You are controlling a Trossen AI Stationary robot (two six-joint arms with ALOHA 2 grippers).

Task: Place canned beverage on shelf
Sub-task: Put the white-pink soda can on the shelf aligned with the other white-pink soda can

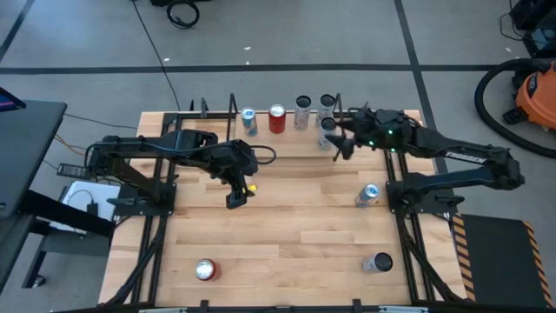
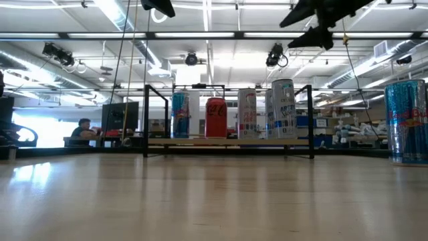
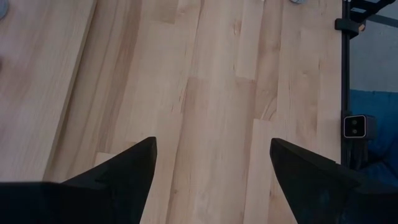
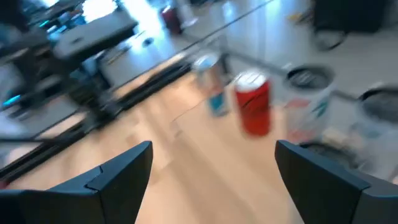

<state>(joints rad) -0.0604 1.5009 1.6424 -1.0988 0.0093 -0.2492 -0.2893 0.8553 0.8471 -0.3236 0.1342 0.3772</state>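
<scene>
While shelf (image 1: 287,139) holds five cans (image 1: 277,118), three lie off it

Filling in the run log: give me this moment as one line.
right gripper: open, empty, above shelf | left gripper: open, empty, mid-table | shelf: five cans | red can, two more cans on table

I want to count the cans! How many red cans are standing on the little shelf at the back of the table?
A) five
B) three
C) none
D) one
D: only one red can stands on the shelf, in a row with blue and pale cans; the other red can lies off it, near the table's front edge.
</scene>
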